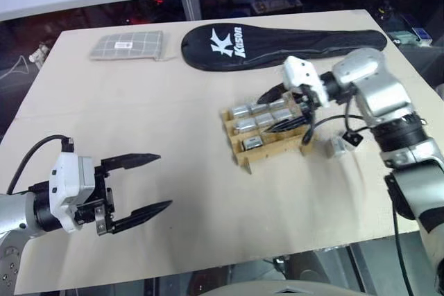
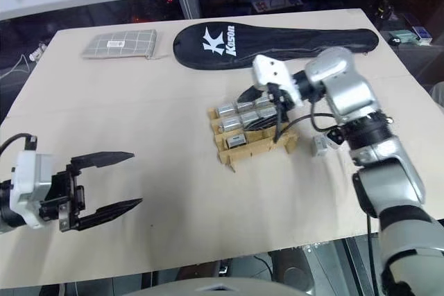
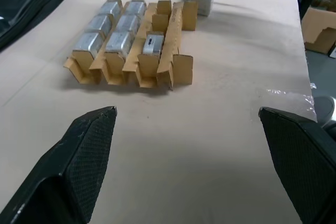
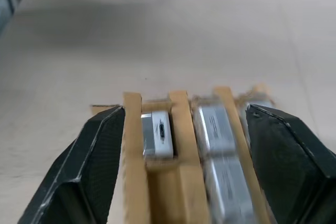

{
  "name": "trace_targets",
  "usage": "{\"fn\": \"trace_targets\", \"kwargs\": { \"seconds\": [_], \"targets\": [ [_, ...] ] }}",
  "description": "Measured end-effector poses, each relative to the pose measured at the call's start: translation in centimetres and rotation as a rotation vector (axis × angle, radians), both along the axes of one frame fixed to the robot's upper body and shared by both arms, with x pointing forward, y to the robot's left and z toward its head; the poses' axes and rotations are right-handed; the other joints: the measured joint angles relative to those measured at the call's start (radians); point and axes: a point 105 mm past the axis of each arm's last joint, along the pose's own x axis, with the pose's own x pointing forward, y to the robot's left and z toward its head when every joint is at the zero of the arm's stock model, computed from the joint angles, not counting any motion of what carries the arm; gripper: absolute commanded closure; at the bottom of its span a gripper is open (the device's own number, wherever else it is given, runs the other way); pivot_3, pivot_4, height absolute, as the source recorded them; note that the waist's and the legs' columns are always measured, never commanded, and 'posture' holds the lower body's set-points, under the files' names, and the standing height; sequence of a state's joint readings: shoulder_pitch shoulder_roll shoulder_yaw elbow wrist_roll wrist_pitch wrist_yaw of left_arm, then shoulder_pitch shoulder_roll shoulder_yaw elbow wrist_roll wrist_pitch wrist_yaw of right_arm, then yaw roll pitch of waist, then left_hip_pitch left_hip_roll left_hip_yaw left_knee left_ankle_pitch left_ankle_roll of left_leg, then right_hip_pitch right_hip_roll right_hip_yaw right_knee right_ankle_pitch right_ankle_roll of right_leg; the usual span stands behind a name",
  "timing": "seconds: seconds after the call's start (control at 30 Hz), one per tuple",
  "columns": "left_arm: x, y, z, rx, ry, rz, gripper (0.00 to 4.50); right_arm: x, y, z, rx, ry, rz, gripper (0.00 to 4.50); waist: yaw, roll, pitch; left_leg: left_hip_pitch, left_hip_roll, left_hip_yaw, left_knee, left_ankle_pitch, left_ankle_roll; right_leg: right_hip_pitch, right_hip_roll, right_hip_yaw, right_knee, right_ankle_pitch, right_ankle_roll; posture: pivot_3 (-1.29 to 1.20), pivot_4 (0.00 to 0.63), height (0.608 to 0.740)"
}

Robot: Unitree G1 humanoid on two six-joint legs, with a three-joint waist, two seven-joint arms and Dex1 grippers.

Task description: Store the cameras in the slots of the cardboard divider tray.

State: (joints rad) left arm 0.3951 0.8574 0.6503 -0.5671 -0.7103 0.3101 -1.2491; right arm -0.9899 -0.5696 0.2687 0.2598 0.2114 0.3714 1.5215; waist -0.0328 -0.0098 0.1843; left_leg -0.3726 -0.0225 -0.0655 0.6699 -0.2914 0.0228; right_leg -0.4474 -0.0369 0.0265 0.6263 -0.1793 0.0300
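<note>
Right gripper (image 1: 283,110) above cardboard divider tray (image 1: 267,149), fingers spread, nothing held; seven cameras slotted; two loose cameras (image 1: 337,146) on table (image 1: 173,102) beside tray, probably next; left gripper (image 1: 139,185) released, idle.

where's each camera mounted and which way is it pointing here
Left eye and right eye views: on the head, looking forward and down at the table; both arms show, the right pincer over the cardboard divider tray, the left pincer open, away from it.
Left wrist view: along the left pincer's fingers toward the tray.
Right wrist view: along the right pincer's open fingers, down onto the tray's slots.
Shared: all show the tray and its cameras.
</note>
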Motion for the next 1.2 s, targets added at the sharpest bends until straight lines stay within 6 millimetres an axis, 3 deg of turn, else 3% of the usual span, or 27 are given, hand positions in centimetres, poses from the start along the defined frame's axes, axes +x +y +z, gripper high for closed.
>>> {"fn": "trace_targets", "kwargs": {
  "seconds": [0.2,0.4,0.6,0.77,1.2],
  "targets": [
    [0.4,0.0,-0.2,-0.019,0.010,-0.023,0.00,0.3,-8.7,-2.9,0.043,0.094,-0.382,0.87,0.015,0.000,0.000,-0.001,0.000,0.005,0.001,0.000,0.000,0.000,0.001,0.000,0.000,0.000,0.000,0.00,0.150,0.740],
    [0.9,-0.2,-0.1,-0.016,0.008,-0.059,0.00,-0.5,-13.4,-5.5,0.100,0.139,-0.615,0.87,0.013,0.000,0.000,0.001,0.001,0.008,0.001,0.000,0.001,0.001,0.003,0.002,0.002,0.000,0.000,0.00,0.150,0.740],
    [1.2,-0.3,0.3,-0.007,-0.002,-0.079,0.00,-0.6,-16.0,-7.8,0.104,0.120,-0.757,0.87,0.013,0.000,0.000,0.001,0.001,0.009,0.004,0.000,0.001,0.002,0.004,0.002,0.002,0.000,0.001,0.00,0.150,0.740],
    [1.3,-0.5,0.2,-0.007,0.002,-0.088,0.00,0.1,-18.0,-8.1,0.131,0.084,-0.848,0.87,0.014,0.000,0.000,0.006,0.002,0.009,0.004,0.000,0.001,0.007,0.004,0.003,0.002,0.000,0.001,0.00,0.150,0.740],
    [1.5,-0.5,0.1,-0.011,0.006,-0.077,0.00,0.2,-18.8,-8.6,0.165,0.125,-0.890,0.87,0.014,0.000,0.000,0.010,0.002,0.009,0.004,0.000,0.001,0.009,0.005,0.003,0.002,0.000,0.001,0.00,0.150,0.740]
  ]
}}
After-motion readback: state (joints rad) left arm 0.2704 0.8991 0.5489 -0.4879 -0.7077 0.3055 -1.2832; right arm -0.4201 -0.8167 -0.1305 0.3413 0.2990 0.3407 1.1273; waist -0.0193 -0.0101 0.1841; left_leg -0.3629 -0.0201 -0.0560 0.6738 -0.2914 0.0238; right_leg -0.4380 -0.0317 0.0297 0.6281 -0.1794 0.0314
